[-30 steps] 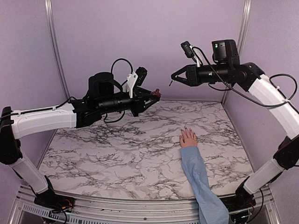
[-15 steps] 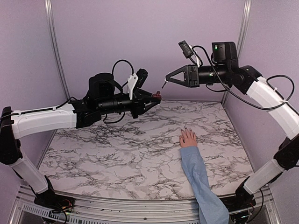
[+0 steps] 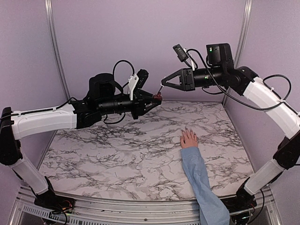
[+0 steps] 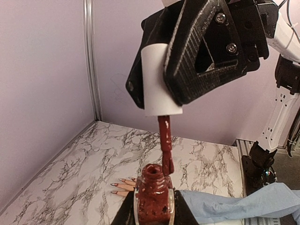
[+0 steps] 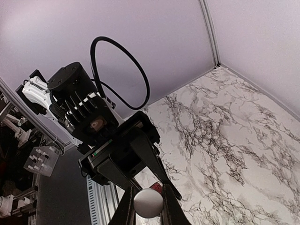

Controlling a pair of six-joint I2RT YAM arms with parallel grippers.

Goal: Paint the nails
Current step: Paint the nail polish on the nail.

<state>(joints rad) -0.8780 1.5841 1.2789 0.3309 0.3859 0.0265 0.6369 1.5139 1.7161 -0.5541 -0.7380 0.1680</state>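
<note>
Spanning the enclosure floor, the marble table (image 3: 117, 150) carries a forearm in a light-blue sleeve (image 3: 201, 183), which reaches in from the near edge right of centre. The small pinkish hand (image 3: 189, 138) lies flat on the table, fingers pointing away from the arm bases. Both arms meet in the air above the far half of the table, well apart from the hand. The left tool (image 3: 157, 97) is pressed together on an uncapped bottle (image 4: 153, 192) of dark red polish, held upright. The right tool (image 3: 163, 83) is clamped on a white cap (image 4: 157, 79) just above it. A polish-coated brush (image 4: 165, 145) hangs from the cap, its tip at the rim of the bottle's neck; whether it is inside the neck cannot be told. The top view shows only a red speck where the tools meet. The left wrist view resolves bottle, cap and brush, and shows the nails (image 4: 114, 184), long and dark-tipped, on the table beyond the bottle. The right wrist view shows the cap's round top between its own fingers.
</note>
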